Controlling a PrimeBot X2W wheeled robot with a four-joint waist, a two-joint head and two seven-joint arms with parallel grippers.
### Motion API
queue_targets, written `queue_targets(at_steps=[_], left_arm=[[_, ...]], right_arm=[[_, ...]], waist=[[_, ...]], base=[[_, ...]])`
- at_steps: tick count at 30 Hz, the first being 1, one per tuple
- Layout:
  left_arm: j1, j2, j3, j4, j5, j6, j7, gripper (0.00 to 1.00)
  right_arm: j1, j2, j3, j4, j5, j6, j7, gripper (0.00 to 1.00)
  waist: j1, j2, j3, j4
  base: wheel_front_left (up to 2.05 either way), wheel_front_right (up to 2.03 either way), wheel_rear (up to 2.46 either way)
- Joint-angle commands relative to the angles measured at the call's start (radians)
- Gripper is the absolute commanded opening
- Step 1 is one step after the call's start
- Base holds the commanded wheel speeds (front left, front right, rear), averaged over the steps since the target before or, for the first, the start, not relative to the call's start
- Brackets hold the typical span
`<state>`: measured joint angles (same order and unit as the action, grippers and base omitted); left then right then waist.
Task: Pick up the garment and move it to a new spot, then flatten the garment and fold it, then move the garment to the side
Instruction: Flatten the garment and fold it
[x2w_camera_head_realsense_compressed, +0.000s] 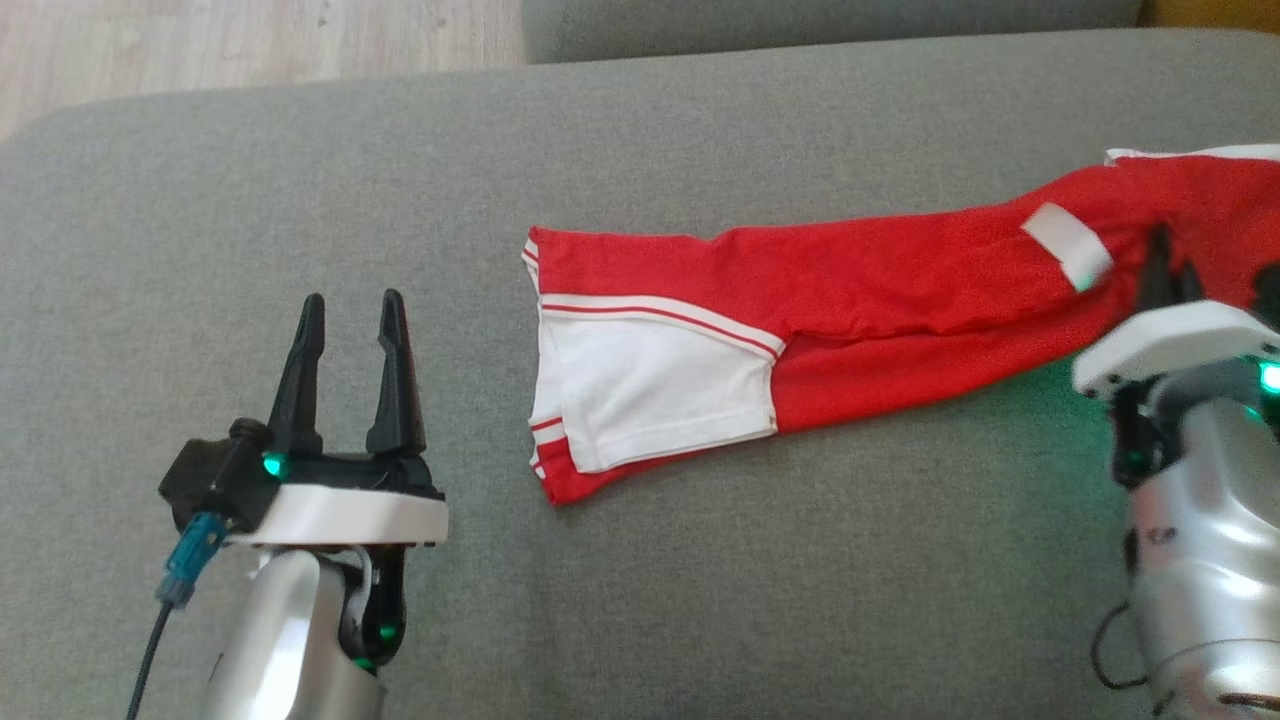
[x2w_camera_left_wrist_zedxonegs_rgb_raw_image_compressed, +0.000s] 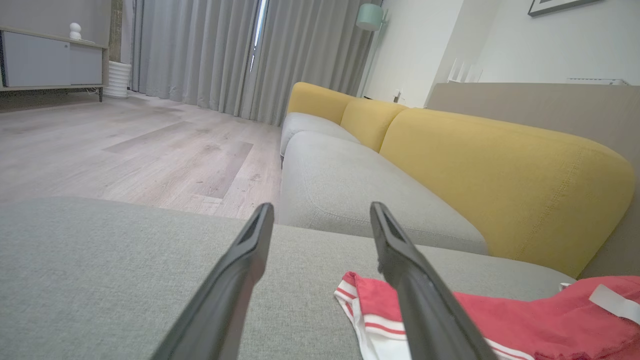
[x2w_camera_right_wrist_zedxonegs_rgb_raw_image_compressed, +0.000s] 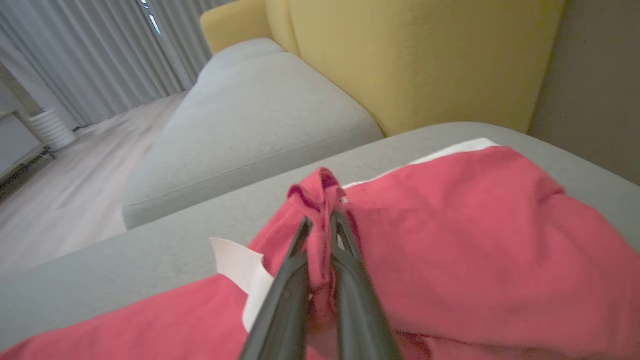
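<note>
The right gripper (x2w_camera_right_wrist_zedxonegs_rgb_raw_image_compressed: 320, 220) pinches a fold of the red garment (x2w_camera_head_realsense_compressed: 850, 280); the left gripper (x2w_camera_head_realsense_compressed: 352, 298) stands spread, seemingly above the cushion (x2w_camera_head_realsense_compressed: 700, 600).

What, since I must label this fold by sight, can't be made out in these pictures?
- Far right end of the garment: head view, cut off by the edge and partly covered by the right arm.
- Cloth pinched in the right tool: right wrist view, hidden within its shut grip.
- Striped hem: left wrist view, partly behind the left tool.
</note>
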<state>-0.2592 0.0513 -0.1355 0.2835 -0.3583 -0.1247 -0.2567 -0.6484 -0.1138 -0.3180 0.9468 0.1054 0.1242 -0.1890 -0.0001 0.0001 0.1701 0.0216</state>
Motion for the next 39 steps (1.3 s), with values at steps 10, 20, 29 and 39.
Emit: queue_targets(at_steps=[10, 20, 29, 39], left_arm=[[0.013, 0.004, 0.033, -0.035, 0.007, -0.006, -0.005, 1.00], [0.024, 0.003, 0.019, -0.029, 0.005, -0.006, -0.005, 1.00], [0.015, 0.002, -0.007, -0.024, -0.002, -0.006, -0.005, 1.00], [0.004, 0.001, -0.009, -0.021, -0.009, -0.006, -0.005, 1.00]], right_arm=[[0.003, 0.063, 0.385, -0.247, 0.219, 0.007, 0.065, 0.00], [0.078, 0.063, 0.748, -0.346, 0.488, 0.007, 0.089, 0.00], [0.050, 0.063, 0.929, -0.207, 0.588, 0.007, 0.049, 0.00], [0.039, 0.064, 1.151, -0.164, 0.721, 0.007, 0.058, 1.00]], waist=[[0.0001, -0.0001, -0.070, 0.060], [0.0001, -0.0001, -0.098, 0.164], [0.0001, -0.0001, -0.065, 0.248], [0.0001, -0.0001, -0.039, 0.278]], base=[[0.00, 0.00, 0.00], [0.00, 0.00, 0.00], [0.00, 0.00, 0.00], [0.00, 0.00, 0.00]])
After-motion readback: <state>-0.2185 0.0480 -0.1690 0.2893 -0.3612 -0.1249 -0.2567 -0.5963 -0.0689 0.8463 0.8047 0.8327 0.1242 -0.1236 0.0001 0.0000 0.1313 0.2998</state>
